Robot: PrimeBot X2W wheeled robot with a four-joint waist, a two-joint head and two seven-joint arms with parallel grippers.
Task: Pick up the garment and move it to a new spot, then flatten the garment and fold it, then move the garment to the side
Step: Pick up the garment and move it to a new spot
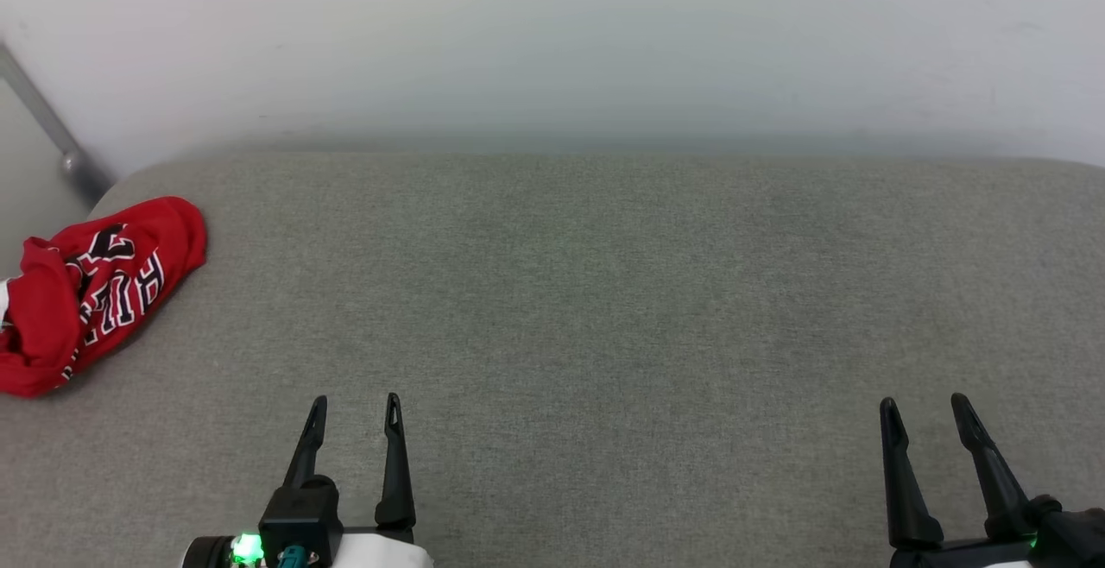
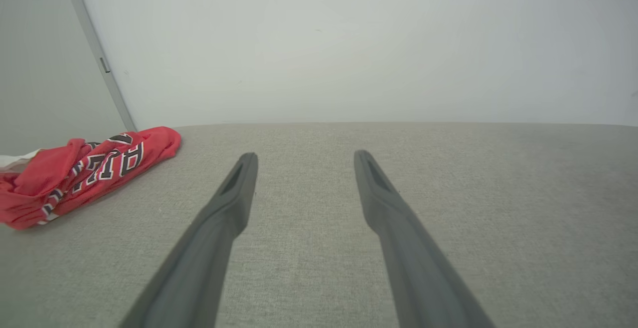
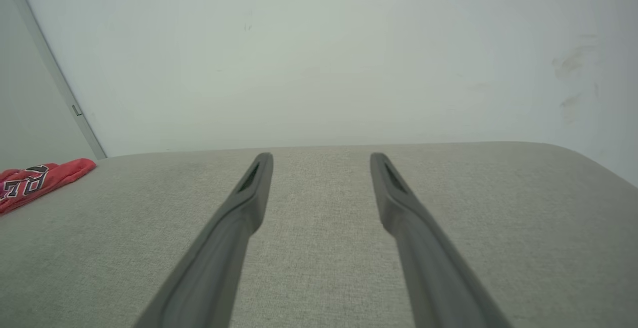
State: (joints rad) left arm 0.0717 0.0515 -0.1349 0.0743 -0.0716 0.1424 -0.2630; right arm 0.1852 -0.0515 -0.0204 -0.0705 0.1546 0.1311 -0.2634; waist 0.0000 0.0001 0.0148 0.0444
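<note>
While the garment lies crumpled, left gripper and right gripper gape.

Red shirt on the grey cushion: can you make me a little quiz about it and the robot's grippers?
1. Fill in: the left gripper and the right gripper are both ____, holding nothing.
2. Which is nearer the garment? A: left gripper. B: right gripper. C: both equally near.
3. True or false: the garment is spread out flat.

Key: 1 open. 2 A. 3 false; it lies bunched up at the far left of the grey surface.
</note>
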